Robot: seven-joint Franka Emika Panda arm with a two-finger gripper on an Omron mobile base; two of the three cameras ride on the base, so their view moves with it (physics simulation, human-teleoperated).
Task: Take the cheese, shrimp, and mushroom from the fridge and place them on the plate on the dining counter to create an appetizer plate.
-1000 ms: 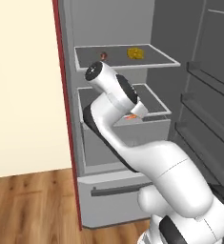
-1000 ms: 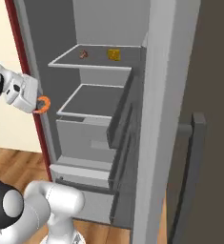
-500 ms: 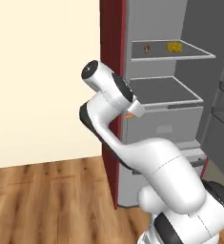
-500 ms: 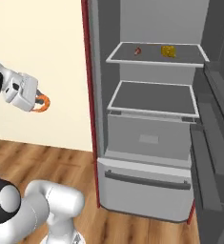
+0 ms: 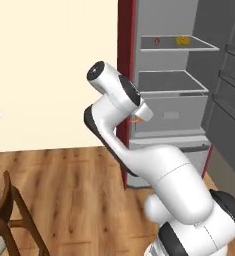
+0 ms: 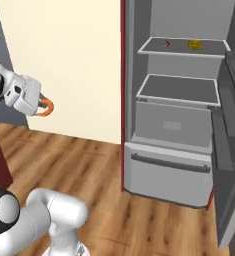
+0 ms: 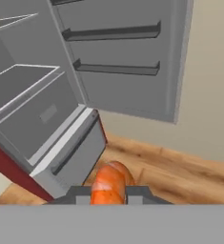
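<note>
Wooden plank floor [image 5: 64,185] laid across lower part of both base views; warm brown boards seen with grain running lengthwise. Plain cream wall [image 5: 49,75] stood behind floor, bounded at bottom by floor line. Dark wooden chair [image 5: 9,215] seen at lower left of left base view, standing on floor, partly cut off by frame edge.

Shrimp [image 7: 110,183] (orange) pinched; cheese [image 6: 194,45], mushroom [image 6: 165,44] shelved.
</note>
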